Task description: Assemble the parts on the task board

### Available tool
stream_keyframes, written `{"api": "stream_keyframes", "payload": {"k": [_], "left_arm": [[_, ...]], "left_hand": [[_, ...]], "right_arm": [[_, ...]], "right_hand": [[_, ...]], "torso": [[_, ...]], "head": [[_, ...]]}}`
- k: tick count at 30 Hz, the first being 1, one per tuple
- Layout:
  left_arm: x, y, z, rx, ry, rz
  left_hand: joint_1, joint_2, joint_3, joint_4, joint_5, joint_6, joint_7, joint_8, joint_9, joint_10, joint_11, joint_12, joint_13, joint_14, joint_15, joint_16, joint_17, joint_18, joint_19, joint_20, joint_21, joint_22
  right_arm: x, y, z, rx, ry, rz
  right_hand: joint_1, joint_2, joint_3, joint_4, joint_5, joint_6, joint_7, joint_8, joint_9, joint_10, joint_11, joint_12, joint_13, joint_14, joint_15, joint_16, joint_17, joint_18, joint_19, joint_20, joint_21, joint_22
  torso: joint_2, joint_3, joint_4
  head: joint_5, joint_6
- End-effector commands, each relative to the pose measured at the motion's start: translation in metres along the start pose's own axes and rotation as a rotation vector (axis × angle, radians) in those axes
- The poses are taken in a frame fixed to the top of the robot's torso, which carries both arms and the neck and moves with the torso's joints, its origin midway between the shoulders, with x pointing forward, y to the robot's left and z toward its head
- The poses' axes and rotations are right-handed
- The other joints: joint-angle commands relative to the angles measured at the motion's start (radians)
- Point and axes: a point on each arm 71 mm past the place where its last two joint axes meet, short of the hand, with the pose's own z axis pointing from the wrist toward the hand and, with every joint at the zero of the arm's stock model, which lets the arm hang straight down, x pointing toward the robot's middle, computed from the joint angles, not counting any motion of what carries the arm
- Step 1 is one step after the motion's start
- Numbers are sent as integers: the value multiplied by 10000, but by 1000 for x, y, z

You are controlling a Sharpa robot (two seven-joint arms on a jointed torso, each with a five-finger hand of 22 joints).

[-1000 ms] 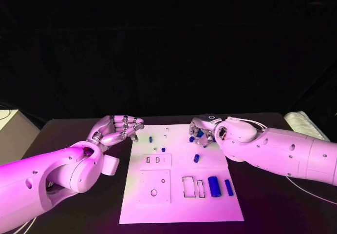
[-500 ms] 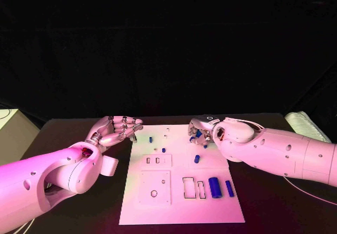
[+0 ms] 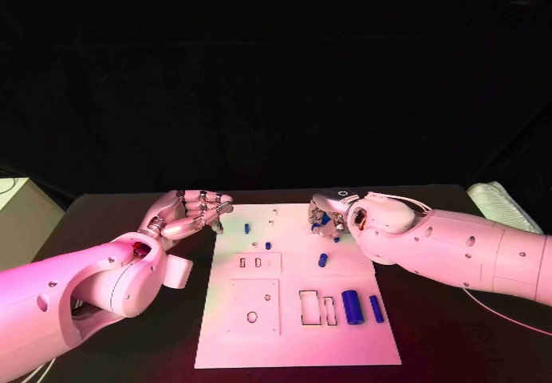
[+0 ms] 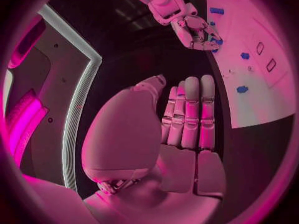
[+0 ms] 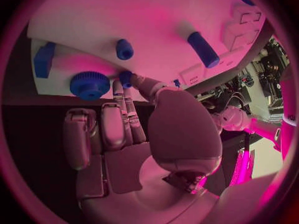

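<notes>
Right hand [image 3: 331,217] pinches a small peg [image 5: 125,78] upright at the board's [image 3: 293,335] far edge; left hand [image 3: 190,211] open, holding nothing.

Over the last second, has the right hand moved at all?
Barely, if at all. The right hand sits at the task board's far right corner in every head view; any small drift matches the whole picture's shift.
</notes>
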Motion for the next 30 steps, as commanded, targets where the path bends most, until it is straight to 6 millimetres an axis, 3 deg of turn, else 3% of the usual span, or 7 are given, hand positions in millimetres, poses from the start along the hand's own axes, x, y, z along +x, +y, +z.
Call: {"api": "stream_keyframes", "payload": {"k": [1,13,30], "left_arm": [[1,-2,0,73,148,-74],[-1,-1,1,53,28,-80],[-1,-1,1,56,-23,-124]], "left_hand": [[-96,-12,42,-9,-45,-89,-6,-11,12,-72,15,-54,13,-60,3,48,13,129,28,-5,59,8],[-83,15,79,-19,-47,-99,-4,-12,27,-92,19,-59,14,-101,9,42,14,128,1,1,80,23],[-67,16,107,-31,-52,-128,2,-24,38,-129,29,-72,10,-138,17,40,17,127,-30,8,99,38]], "right_arm": [[3,2,-1,-26,92,-131],[-10,10,-2,166,-1681,119],[-26,30,15,103,-3224,578]], "right_hand": [[236,93,153,-74,42,135,-19,95,60,167,-41,64,90,274,-104,72,21,-204,359,-37,47,1170],[474,220,456,-441,37,349,-43,269,267,492,-112,74,235,269,-166,181,59,-236,424,-99,136,1333],[507,225,496,-542,36,411,-50,317,332,573,-133,74,285,269,-185,208,65,-243,438,-117,156,1369]], "torso": [[20,-8,15],[45,-22,42],[101,-23,75]], "head": [[-18,13],[-23,70],[-34,207]]}}
